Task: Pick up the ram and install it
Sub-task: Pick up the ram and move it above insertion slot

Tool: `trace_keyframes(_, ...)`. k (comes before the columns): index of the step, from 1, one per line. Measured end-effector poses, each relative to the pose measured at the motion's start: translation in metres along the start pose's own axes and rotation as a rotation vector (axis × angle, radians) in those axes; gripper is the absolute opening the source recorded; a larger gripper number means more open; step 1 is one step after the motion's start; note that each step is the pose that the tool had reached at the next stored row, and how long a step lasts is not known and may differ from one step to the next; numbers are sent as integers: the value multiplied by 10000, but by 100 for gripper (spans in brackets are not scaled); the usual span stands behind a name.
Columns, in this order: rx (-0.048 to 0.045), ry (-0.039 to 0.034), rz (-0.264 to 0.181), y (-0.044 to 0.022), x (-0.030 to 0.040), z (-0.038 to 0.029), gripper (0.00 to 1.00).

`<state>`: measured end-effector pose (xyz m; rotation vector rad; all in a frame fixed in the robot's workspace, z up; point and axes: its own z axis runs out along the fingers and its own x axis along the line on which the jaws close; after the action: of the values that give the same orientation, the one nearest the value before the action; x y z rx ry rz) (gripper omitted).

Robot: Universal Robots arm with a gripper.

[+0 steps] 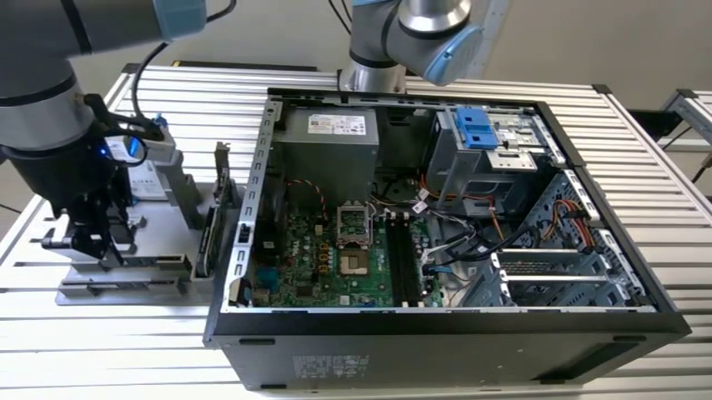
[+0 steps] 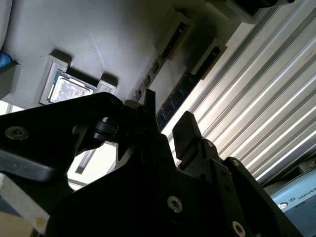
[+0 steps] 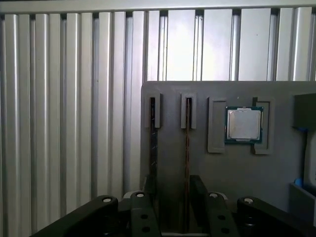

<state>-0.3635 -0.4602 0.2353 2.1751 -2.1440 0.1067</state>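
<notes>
Gripper: the gripper (image 1: 95, 240) is hanging low over a grey fixture plate (image 1: 167, 287), at the exterior view's left, outside the computer case (image 1: 445, 327).
Fingers: in both wrist views the black fingers (image 3: 197, 190) are standing spread apart (image 2: 167, 116), pinching nothing.
Ram: the ram (image 3: 187, 140) is sitting edge-up in a slot of the fixture plate (image 3: 237, 173). In the first wrist view it is running into the gap between the fingertips (image 3: 174, 186), closer to one finger than the other.
Contact: whether a finger is touching the ram cannot be told.
Neighbour stick: a second memory stick (image 3: 153, 136) is standing in the next slot, just beside the ram and nearer the plate's edge, passing behind the other finger.
Processor: a processor (image 3: 244, 124) is lying flat in its own holder on the ram's other side, apart from the fingers; it is also showing in the second wrist view (image 2: 69, 91).
Table: a slatted metal table (image 3: 64, 123) is carrying the plate and the case.
Between plate and board: a green card with a metal bracket (image 1: 219, 204) is standing upright by the case's side wall.
Drive: a drive in a blue frame (image 1: 150, 179) is sitting behind the gripper.
Motherboard slots: the long black slots (image 1: 403, 260) are lying inside the case, well apart from the gripper.
</notes>
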Motion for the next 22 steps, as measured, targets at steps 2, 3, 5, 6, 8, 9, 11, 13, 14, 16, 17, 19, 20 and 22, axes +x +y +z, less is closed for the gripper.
trace_keyframes(2,-1,21,0,0,-6,11,100)
trace_keyframes(3,0,31,0,-1,-9,17,100)
trace_keyframes(5,-2,48,0,-1,-13,25,100)
trace_keyframes(6,-2,52,0,-1,-14,28,100)
trace_keyframes(8,-3,60,0,0,-15,34,100)
trace_keyframes(9,-3,63,0,-1,-16,37,100)
trace_keyframes(11,-2,70,1,-1,-18,43,100)
trace_keyframes(13,-2,79,1,-1,-20,49,100)
trace_keyframes(14,-2,83,0,-1,-21,51,100)
trace_keyframes(16,-3,94,1,-1,-23,57,100)
trace_keyframes(17,-2,98,1,-1,-24,61,100)
trace_keyframes(19,-3,109,1,-1,-26,67,100)
trace_keyframes(20,-3,115,1,-1,-27,70,100)
trace_keyframes(22,-3,126,1,-1,-29,77,100)
